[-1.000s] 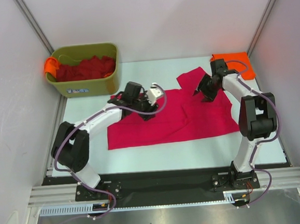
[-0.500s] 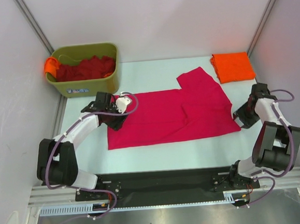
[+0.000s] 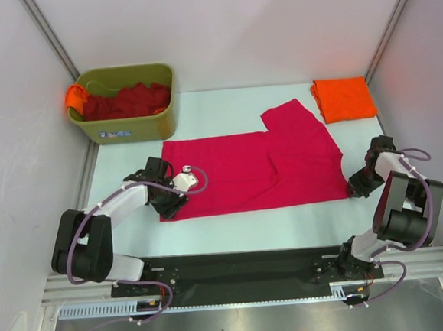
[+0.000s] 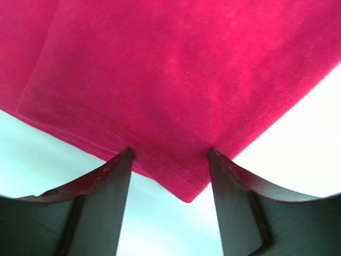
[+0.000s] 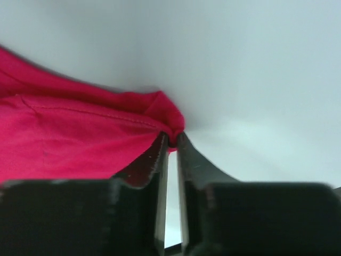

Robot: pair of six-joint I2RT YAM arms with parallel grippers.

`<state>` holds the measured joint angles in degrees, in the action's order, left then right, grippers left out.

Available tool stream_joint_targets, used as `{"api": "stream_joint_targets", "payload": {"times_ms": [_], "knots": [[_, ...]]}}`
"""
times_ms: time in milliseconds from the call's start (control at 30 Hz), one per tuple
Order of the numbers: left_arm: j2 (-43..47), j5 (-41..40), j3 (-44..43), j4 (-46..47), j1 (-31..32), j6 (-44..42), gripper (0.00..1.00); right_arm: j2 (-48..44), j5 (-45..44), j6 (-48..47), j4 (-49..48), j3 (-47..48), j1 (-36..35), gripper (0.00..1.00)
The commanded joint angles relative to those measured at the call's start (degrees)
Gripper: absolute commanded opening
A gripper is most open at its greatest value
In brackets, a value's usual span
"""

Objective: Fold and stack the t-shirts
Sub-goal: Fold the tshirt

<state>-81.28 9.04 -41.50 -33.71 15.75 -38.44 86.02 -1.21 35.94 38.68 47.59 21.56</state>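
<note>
a: where did the crimson-pink t-shirt (image 3: 253,171) lie?

b: flat across the middle of the table (image 3: 225,108), one sleeve turned up toward the far right. both near corners of the shirt were attended.

a: state of the grippers?

b: the right gripper (image 5: 171,137) had its fingers drawn almost together, and the near-right corner was bunched between the tips. i judged it a pinch on the cloth. the left gripper (image 4: 170,154) stood wide, its fingers straddling the near-left corner, with nothing held.

a: what did the step require?

b: in my judgement, the left should close low on the hem's stitched edge, taking a full bite rather than the very tip. both corners should then rise together and travel level to the far edge, so the fold lands square. the right's hold looked shallow and could slip under tension.

a: surroundings?

b: a folded orange t-shirt (image 3: 344,98) sat in the far-right corner, just beyond the upturned sleeve. an olive-green bin (image 3: 130,128) stood far left holding dark red t-shirts (image 3: 124,102), with an orange cloth (image 3: 74,96) draped over its rim.

a: obstructions?

b: none lay on the shirt. the bin stood near the far-left corner, and the upturned sleeve needed tucking.
</note>
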Motion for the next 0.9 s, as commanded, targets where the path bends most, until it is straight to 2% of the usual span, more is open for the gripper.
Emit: {"api": "stream_joint_targets", "payload": {"times_ms": [0, 33, 100, 133, 167, 200, 333, 533, 667, 767, 833, 867], "knots": [[0.2, -1.4, 4.1, 3.3, 2.4, -2.3, 0.59, -1.2, 0.6, 0.9, -1.1, -0.6, 2.1, 0.1], [0.0, -1.7, 5.2, 4.1, 3.0, -1.9, 0.43, -1.8, 0.7, 0.9, -0.8, -1.1, 3.6, 0.02], [0.0, -1.6, 5.7, 5.6, 3.0, -0.8, 0.27, -3.5, 0.6, 0.7, 0.3, -1.5, 4.9, 0.0], [0.1, -1.7, 5.8, 5.7, 3.0, -0.6, 0.13, -4.0, 0.6, 0.6, 0.6, -1.9, 5.4, 0.0], [0.2, -1.9, 5.6, 5.2, 3.0, -0.4, 0.03, -4.6, 2.4, 0.7, 1.3, -2.2, 6.2, 0.0], [0.2, -2.7, 5.4, 4.5, 3.0, -0.5, 0.0, -4.9, 2.7, 0.7, 1.8, -2.2, 6.5, 0.0], [1.4, -4.0, 2.3, -0.2, 1.6, -2.2, 0.0, -6.6, 4.2, 1.0, 4.3, -2.7, 8.1, 0.0], [3.8, -1.2, -3.0, -14.4, -0.5, -3.1, 0.0, -8.8, 6.1, 0.9, 9.5, -4.1, 11.0, 0.0], [4.7, 2.6, -2.9, -23.8, -0.5, -6.6, 0.0, -13.3, 6.0, 0.5, 12.6, -6.4, 15.2, 0.0], [4.5, 4.0, -1.7, -26.7, -0.5, -8.8, 0.0, -14.3, 6.4, 0.0, 13.4, -7.2, 17.9, 0.0], [4.4, 4.2, -1.4, -27.7, -0.5, -10.2, 0.0, -14.3, 4.9, 0.7, 14.1, -6.8, 17.9, 0.11], [4.4, 3.9, -1.6, -28.0, -0.5, -10.4, 0.02, -14.5, 3.8, 1.0, 14.6, -6.6, 18.1, 0.2]]}}
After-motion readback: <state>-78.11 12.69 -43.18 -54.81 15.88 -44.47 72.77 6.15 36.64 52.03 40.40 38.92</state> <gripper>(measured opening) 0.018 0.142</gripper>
